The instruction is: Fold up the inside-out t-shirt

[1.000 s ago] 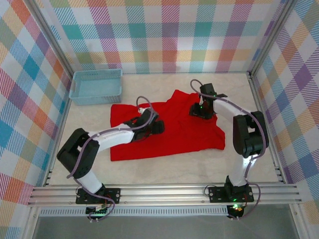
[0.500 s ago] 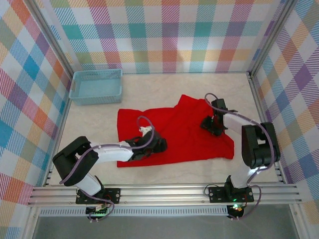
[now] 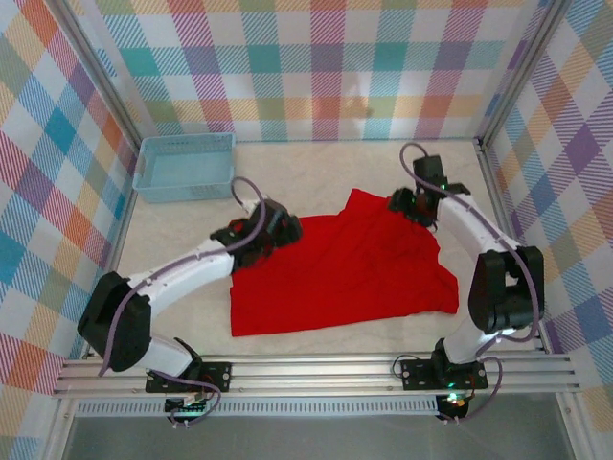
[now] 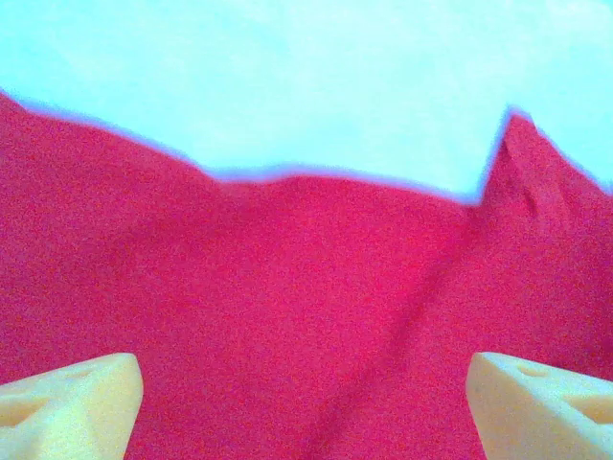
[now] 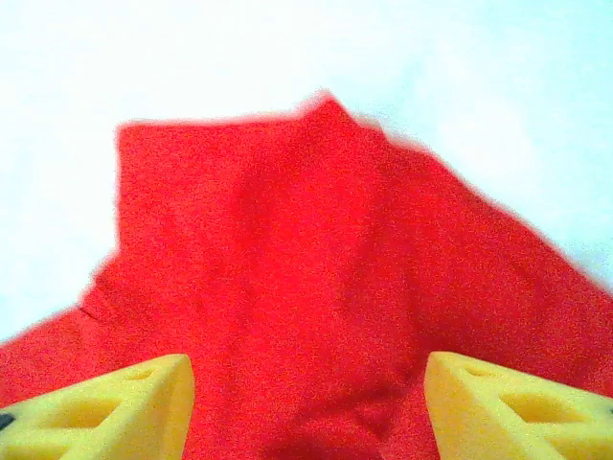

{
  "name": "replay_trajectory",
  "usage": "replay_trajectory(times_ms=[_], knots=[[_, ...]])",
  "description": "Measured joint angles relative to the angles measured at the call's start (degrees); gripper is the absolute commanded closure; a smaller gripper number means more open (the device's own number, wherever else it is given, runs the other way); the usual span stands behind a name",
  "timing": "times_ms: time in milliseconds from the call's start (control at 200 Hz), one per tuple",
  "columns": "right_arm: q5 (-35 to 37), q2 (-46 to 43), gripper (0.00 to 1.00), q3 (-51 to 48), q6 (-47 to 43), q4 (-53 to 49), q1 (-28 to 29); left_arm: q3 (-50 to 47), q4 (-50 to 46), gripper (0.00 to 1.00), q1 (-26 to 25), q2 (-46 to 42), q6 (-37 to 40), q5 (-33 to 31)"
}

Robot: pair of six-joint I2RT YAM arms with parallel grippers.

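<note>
Garment: inside-out t-shirt (image 3: 345, 264), bright red, lies spread flat on the pale table (image 3: 316, 163), about mid-table, between the two arms
Long axis: runs left to right across the table in the overhead view, slightly skewed, the right end sitting a little farther from the arm bases than the left
Pointing: one peaked corner on the far edge aims at the back wall; the near edge is fairly straight
Surface: mostly smooth, shallow creases toward the right side
Left gripper (image 3: 280, 226): at the shirt's far-left corner; in its wrist view the yellow fingers (image 4: 72, 407) stand wide apart over red cloth, nothing pinched between them
Right gripper (image 3: 407, 203): at the far-right edge, just beside the peak; fingers (image 5: 105, 412) likewise spread, cloth below them, none gripped
Blue basket (image 3: 184, 166): far-left corner of the table, well apart from the shirt
</note>
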Motion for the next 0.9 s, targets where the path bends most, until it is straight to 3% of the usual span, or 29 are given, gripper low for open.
replay_trajectory(times_ms=[145, 380, 620, 725, 825, 900], knots=[[1.07, 9.92, 0.34, 11.47, -4.07, -0.33, -0.17, 5.7, -5.29, 0.13, 9.22, 7.54, 2.71, -1.73], [2.05, 25.31, 0.31, 22.25, -9.97, -3.91, -0.76, 8.63, -9.03, 0.13, 16.41, 18.45, 4.57, 0.31], [0.81, 33.68, 0.3, 30.99, -13.4, -7.76, -1.92, 11.78, -8.92, 0.15, 18.01, 25.79, 5.53, 3.85], [-2.12, 36.3, 0.33, 33.46, -14.14, -8.96, -2.38, 14.1, -8.81, 0.23, 18.12, 27.5, 6.16, 4.26], [-4.52, 38.12, 0.41, 34.07, -14.67, -10.29, -2.43, 15.89, -8.17, 0.37, 18.12, 29.07, 6.73, 4.74], [-5.42, 38.34, 0.5, 35.15, -14.67, -11.08, -2.69, 16.5, -7.74, 0.39, 18.23, 29.55, 6.97, 5.29]])
